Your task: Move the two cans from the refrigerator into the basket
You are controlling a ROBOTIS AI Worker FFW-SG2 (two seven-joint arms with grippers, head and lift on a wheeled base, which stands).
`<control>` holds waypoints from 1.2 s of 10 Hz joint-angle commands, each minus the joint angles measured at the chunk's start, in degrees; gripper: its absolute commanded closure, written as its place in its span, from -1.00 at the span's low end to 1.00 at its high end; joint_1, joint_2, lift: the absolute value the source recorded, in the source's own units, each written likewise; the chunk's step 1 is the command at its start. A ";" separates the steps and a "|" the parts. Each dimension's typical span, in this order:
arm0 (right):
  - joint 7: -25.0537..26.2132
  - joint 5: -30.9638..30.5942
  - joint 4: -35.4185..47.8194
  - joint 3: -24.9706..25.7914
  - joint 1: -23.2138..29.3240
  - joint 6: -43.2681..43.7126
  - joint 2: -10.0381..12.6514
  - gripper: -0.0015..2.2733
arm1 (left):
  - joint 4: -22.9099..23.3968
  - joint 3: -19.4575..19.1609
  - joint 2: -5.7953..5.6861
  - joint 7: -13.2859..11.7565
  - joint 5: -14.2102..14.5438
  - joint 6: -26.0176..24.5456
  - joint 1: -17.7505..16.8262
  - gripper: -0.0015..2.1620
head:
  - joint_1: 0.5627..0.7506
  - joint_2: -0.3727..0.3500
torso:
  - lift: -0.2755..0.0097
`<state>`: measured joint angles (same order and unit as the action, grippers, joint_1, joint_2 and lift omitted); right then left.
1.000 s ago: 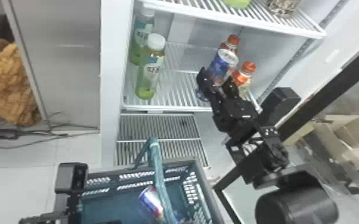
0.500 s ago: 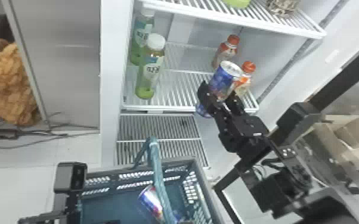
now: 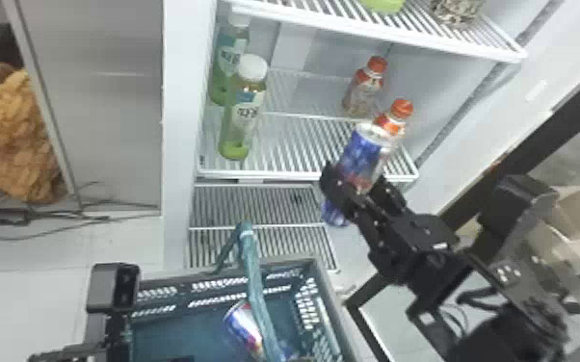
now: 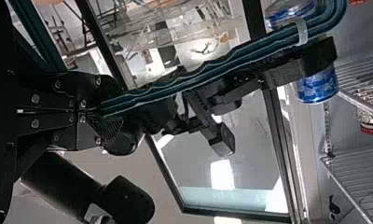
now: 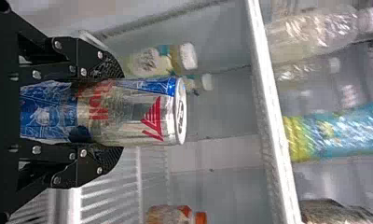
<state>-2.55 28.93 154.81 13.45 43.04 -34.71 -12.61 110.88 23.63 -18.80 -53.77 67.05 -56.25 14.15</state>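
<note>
Right fingers [image 5: 89, 59]: pinching the second can [image 3: 363, 149], drawn out toward the basket [image 3: 336, 313]
Left fingers [image 4: 82, 87]: pinching its handle [image 3: 255, 281]
Basket: first can [image 3: 242, 327] inside — we should add this next

Two bottles with white caps and green lower parts, the nearer [image 3: 243, 113] and the farther [image 3: 229, 60], stand close together, one behind the other; well to their right are two smaller orange-capped bottles, the farther [image 3: 365, 86] and the nearer [image 3: 394, 120], the latter partly hidden; higher up are a green item [image 3: 383, 5], cut off by the head view's top edge, and a speckled bundle [image 3: 456, 12] to its right; the right wrist view shows a clear bottle [image 5: 315, 32] near a blue-and-yellow container [image 5: 334, 133]; at the head view's far left is crinkled orange-brown material [image 3: 9, 139], with dark cables [image 3: 48, 224] on the pale floor [image 3: 19, 255] near it; open cardboard boxes [image 3: 578, 212] sit at the far right.
</note>
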 commanded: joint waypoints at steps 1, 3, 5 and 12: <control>-0.09 2.04 5.57 1.63 2.94 -6.63 0.04 -0.34 | 0.00 -0.09 0.08 -0.02 0.02 0.00 0.19 0.08 | 0.41 -0.94 | -1.00; -0.09 3.75 8.24 3.46 4.20 -11.83 0.21 -0.34 | 0.00 -0.09 0.08 -0.02 -0.10 -0.42 0.19 0.08 | 0.41 -0.94 | -1.00; -0.09 6.61 8.95 4.03 5.05 -17.60 0.65 -0.34 | 0.00 -0.09 0.08 -0.02 -0.10 -0.42 0.19 0.08 | 0.41 -0.94 | -1.00; 0.17 12.55 6.28 5.28 0.97 -34.89 0.74 -0.34 | 0.00 -0.32 0.35 -0.02 -0.44 -0.70 0.34 0.08 | 0.41 -0.94 | -1.00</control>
<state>-2.36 41.30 161.26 18.65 44.47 -68.00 -11.80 110.88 23.29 -18.47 -53.79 66.69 -56.87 14.48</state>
